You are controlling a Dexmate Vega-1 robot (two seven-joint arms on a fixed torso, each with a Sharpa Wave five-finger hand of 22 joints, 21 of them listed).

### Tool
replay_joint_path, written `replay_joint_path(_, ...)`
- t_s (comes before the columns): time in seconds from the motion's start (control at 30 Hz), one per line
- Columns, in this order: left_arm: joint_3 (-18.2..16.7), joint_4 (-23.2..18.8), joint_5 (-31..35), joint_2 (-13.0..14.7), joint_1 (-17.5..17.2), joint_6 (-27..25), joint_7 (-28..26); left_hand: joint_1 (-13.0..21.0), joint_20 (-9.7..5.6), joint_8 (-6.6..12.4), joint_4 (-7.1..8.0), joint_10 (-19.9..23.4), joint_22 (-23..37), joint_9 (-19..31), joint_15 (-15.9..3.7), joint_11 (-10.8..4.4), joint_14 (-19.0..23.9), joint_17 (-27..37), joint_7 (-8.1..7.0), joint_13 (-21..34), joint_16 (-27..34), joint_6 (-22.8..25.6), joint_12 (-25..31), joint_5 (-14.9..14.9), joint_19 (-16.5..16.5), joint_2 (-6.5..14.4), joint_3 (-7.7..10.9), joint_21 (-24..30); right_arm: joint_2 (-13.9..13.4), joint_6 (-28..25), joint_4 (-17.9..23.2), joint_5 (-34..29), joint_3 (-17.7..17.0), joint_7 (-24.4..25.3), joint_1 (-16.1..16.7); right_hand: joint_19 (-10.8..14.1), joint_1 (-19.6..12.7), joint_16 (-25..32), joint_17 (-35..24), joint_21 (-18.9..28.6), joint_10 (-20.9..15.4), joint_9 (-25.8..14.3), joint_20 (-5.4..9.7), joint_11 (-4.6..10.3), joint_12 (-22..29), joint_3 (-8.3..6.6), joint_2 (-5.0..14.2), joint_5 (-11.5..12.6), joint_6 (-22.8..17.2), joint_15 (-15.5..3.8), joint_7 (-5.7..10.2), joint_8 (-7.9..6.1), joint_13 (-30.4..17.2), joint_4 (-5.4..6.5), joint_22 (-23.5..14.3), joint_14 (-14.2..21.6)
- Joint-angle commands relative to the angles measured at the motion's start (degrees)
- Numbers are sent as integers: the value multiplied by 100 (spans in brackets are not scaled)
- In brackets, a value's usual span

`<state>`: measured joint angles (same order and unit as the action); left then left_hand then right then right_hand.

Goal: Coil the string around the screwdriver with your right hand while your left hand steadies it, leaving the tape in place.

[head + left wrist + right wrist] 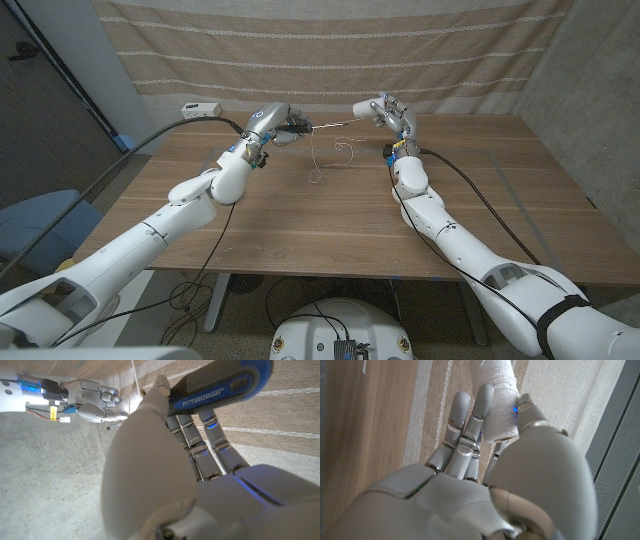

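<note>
While left hand (272,124) grips screwdriver (220,385), right hand (385,110) seemingly holds string (335,155).

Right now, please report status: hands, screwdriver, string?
Left hand grips screwdriver, raised. Right hand holds string spool. String hangs loose between them down to the table. Nothing in the way.

Head camera looks down over the table (330,220); wrist cameras sit close behind each hand.

Between my left hand (272,122) and my right hand (387,111) the screwdriver (305,126) and hanging string (325,155) blocked the way; the table (330,220) nearer me was free.
</note>
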<state>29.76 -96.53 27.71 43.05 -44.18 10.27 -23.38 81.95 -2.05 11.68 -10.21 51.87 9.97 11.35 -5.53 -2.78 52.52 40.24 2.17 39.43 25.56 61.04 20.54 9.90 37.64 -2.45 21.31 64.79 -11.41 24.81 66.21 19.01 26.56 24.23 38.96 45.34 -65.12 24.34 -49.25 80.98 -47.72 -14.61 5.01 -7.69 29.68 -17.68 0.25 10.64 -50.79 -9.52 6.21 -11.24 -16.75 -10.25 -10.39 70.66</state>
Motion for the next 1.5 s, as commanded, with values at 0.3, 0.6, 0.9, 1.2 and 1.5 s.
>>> replay_joint_path(0.3,-131,153,-147,-65,161,147,-96,528,-1012,40,115,45,34,123,-406,1,251,32,222,43,0,444,-24,41,133,663,288,27,-383,-299,613,-240,-78,702,914,46,-894,-43,-23,48,-769,3,714,391,844,-747,838,25,-1049,-247,-1034,-33,-648,216,10,291)
replay_joint_path(0.6,-72,274,-119,-136,286,134,-94,522,-1013,42,119,63,35,124,-408,6,272,29,215,51,-9,451,-33,41,134,665,288,30,-812,-640,1462,-74,-93,439,1566,41,-880,-49,-50,43,-746,11,716,408,843,-755,833,25,-1050,-243,-1032,-32,-658,220,14,290)
replay_joint_path(0.9,4,312,-57,-177,380,75,-65,527,-1015,38,114,66,35,123,-404,-1,271,38,220,51,-17,448,-51,43,131,662,287,29,-1498,-673,2347,884,-300,-801,2233,21,-867,-66,-64,34,-710,10,718,409,844,-762,832,24,-1022,-244,-1004,-25,-682,227,15,276)
replay_joint_path(1.2,148,377,58,-246,529,-10,10,539,-1014,36,109,67,34,121,-398,1,261,57,219,66,-19,451,-59,44,127,665,287,25,-1881,-373,2535,2133,-401,-2604,2489,-7,-876,-80,-90,27,-692,-14,719,407,857,-781,838,25,-995,-262,-1002,-31,-719,220,12,255)
replay_joint_path(1.5,260,398,115,-276,607,-82,96,541,-1015,35,110,69,34,121,-391,-4,261,63,223,70,-26,451,-74,44,126,668,282,25,-1941,-284,2455,3101,-324,-4348,2298,-27,-877,-91,-98,27,-682,-27,718,417,867,-783,840,22,-981,-265,-1006,-35,-747,219,8,259)
